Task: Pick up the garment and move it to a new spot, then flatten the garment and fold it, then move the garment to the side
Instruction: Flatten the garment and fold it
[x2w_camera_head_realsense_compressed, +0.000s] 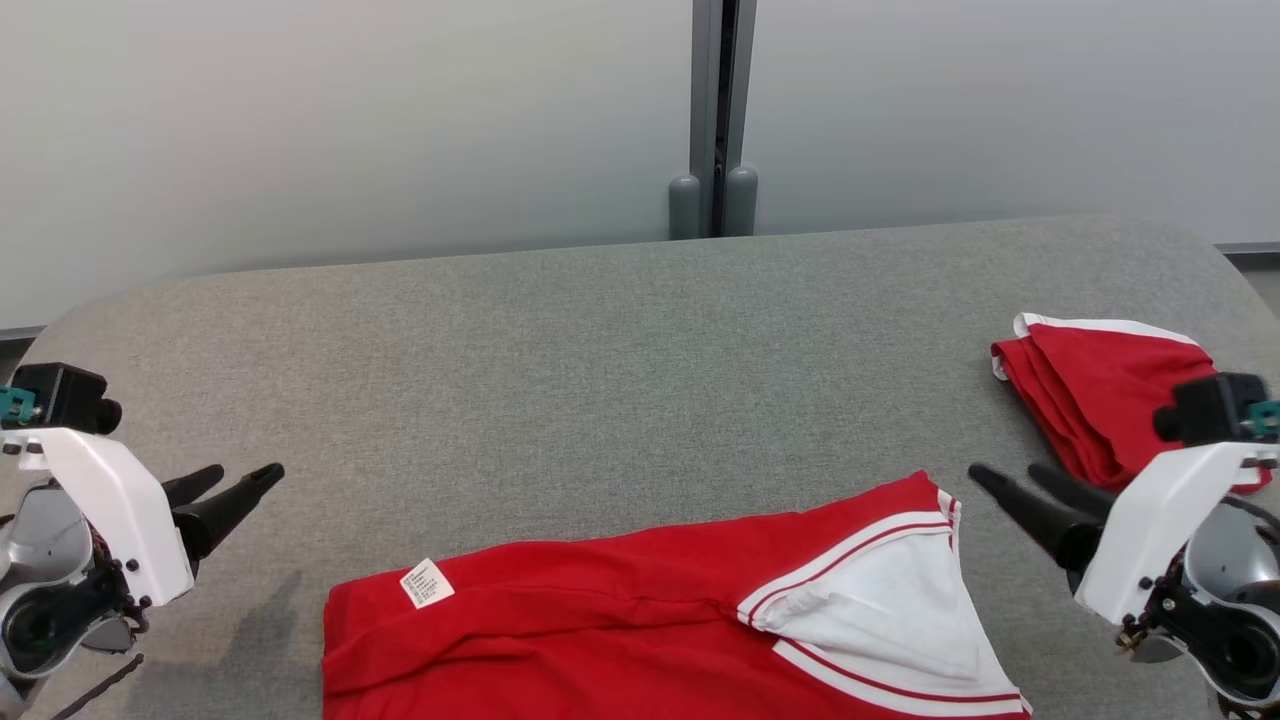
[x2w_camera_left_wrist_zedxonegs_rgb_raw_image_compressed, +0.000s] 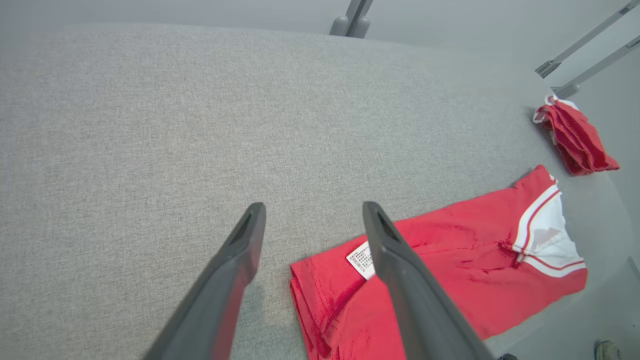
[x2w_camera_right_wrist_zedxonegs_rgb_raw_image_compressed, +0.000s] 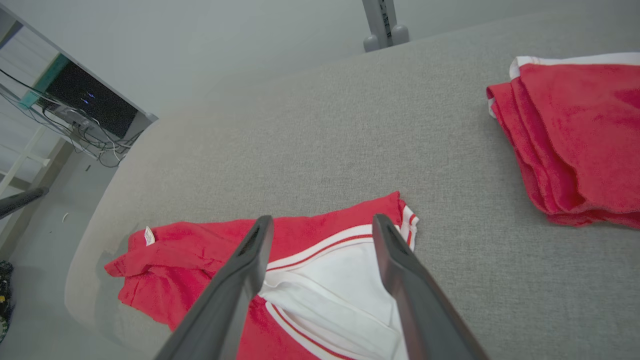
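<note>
The garment is red with a white, red-striped panel, lying spread along the near edge of the grey table; a white label shows near its left end. It also appears as the garment in the left wrist view and the garment in the right wrist view. My left gripper hovers open off the garment's left end, fingers empty. My right gripper hovers open just right of the white panel, also empty. The left gripper and right gripper show spread fingers above the cloth.
A second red garment, folded with white trim, lies at the table's right side behind my right wrist. A grey post stands behind the table against a pale wall. Cables and shelving sit off the table's left end.
</note>
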